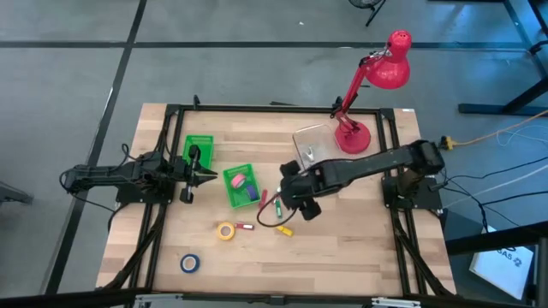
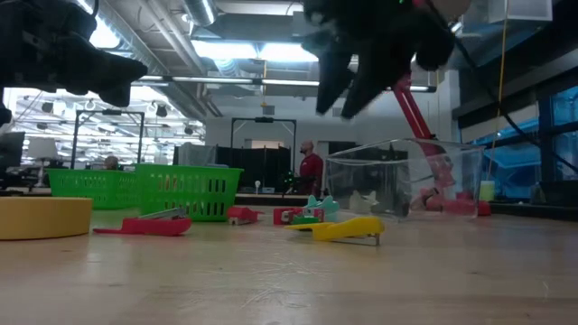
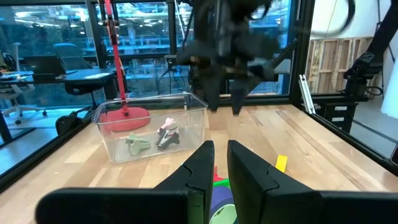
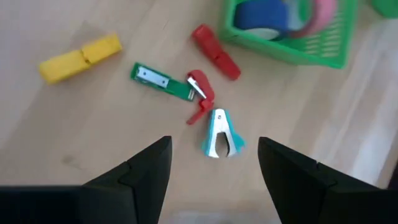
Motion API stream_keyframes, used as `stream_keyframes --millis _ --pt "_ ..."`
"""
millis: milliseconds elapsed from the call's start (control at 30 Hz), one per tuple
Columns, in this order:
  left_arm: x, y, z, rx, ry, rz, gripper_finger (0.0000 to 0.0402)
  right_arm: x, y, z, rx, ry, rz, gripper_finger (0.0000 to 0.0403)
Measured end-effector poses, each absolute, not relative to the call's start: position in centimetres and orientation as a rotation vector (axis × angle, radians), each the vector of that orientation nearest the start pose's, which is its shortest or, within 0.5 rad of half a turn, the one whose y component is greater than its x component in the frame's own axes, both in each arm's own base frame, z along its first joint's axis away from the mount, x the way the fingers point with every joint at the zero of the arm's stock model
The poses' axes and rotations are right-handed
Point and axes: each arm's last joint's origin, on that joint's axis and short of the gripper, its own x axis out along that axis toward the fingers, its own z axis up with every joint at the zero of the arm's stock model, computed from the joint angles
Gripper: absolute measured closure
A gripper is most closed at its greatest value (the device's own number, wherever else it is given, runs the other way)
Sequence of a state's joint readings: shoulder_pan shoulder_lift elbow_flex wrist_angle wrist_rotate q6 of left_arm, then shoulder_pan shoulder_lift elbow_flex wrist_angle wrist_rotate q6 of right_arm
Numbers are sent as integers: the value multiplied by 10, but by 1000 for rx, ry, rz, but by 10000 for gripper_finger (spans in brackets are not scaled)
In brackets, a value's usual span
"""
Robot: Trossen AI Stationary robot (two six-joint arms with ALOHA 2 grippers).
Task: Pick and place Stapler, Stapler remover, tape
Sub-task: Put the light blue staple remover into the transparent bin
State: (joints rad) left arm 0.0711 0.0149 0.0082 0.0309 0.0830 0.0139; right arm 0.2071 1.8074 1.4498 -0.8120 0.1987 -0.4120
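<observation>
Below my open right gripper (image 4: 214, 168) a blue-and-white stapler remover (image 4: 221, 132) lies on the wood, apart from the fingers. Beside it lie a green stapler (image 4: 174, 84) with a small red tool at its end, a red stapler (image 4: 216, 51) and a yellow stapler (image 4: 81, 57). A green bin (image 4: 292, 43) holds a blue tape roll (image 4: 261, 15) and a pink one (image 4: 323, 15). A yellow tape roll (image 1: 226, 230) and a blue one (image 1: 190, 263) lie flat nearer the front edge. My right gripper (image 1: 300, 201) hangs mid-table, pointing steeply down. My left gripper (image 1: 193, 171) waits at the left, shut and level.
A second green bin (image 1: 199, 150) stands by my left gripper. A clear plastic box (image 1: 312, 144) with small items and a red desk lamp (image 1: 353, 135) stand at the back right. A small red piece (image 1: 246, 227) lies beside the yellow tape. People show in the room beyond.
</observation>
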Motion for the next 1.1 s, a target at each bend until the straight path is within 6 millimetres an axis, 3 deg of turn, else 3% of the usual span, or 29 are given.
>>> stream_keyframes --millis 267,467,633,1100 --pt "98 5 168 16 -24 -12 359 389 48 187 -540 1246 311 163" --pt "98 5 168 16 -24 -12 359 397 23 159 -494 1331 276 163" --pt "98 5 168 16 -24 -12 359 398 16 152 -449 1346 269 174" --pt "98 5 168 16 -24 -12 359 403 17 152 -439 1310 205 285"
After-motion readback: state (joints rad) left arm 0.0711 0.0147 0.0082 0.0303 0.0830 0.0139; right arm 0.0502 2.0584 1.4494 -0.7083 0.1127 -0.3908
